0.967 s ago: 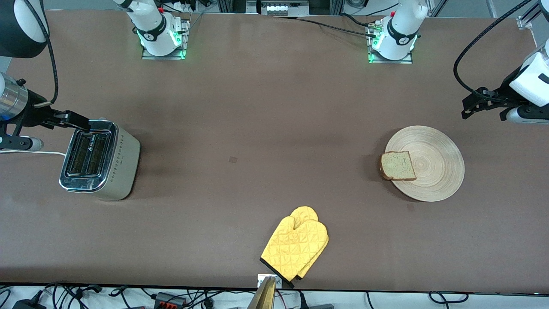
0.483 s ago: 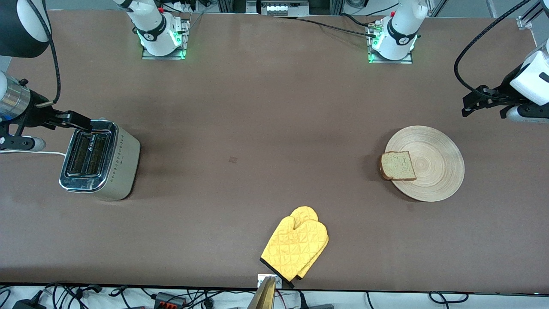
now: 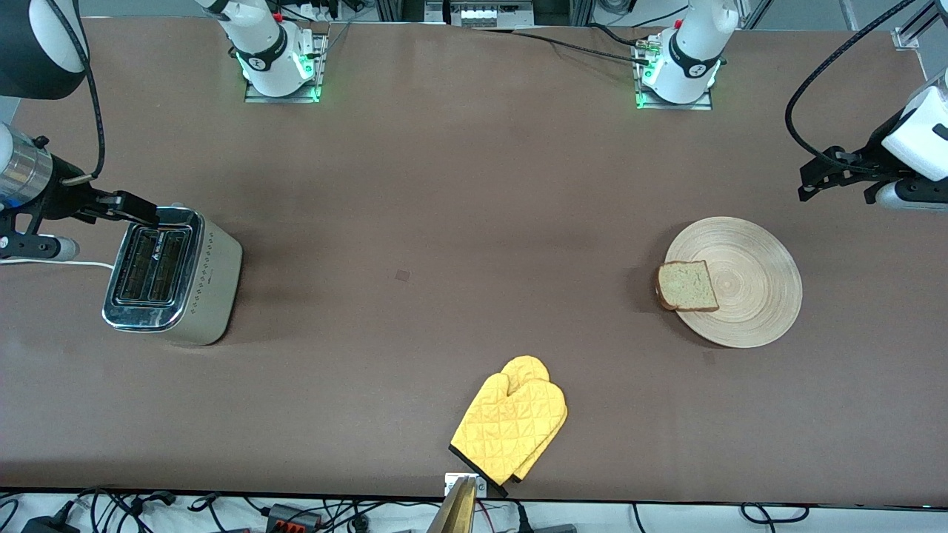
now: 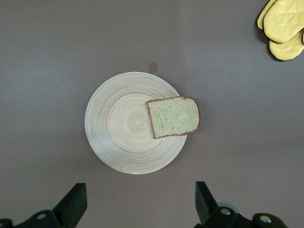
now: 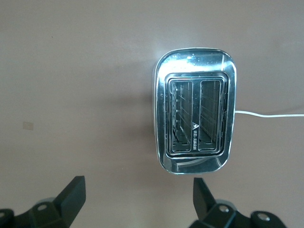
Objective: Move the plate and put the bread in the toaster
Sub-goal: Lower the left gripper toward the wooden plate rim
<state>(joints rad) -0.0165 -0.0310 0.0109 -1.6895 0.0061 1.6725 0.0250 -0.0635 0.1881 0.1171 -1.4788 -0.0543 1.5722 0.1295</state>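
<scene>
The pale wooden plate [image 3: 748, 296] lies toward the left arm's end of the table, also seen from above in the left wrist view [image 4: 118, 123]. The bread [image 3: 687, 286] rests on the plate's rim, overhanging it a little toward the toaster's end [image 4: 173, 116]. The silver toaster [image 3: 170, 277] stands at the right arm's end with both slots empty [image 5: 194, 123]. My left gripper [image 3: 813, 178] hangs open over bare table beside the plate [image 4: 139, 190]. My right gripper [image 3: 129, 209] hangs open by the toaster's end [image 5: 137, 183], holding nothing.
A yellow oven mitt [image 3: 511, 428] lies near the table's front edge, midway between plate and toaster [image 4: 284, 26]. The toaster's white cord [image 5: 270, 115] trails off toward the table's end. Both arm bases [image 3: 281, 66] stand along the back edge.
My left gripper has not moved. The plate, bread, toaster and right gripper have not moved.
</scene>
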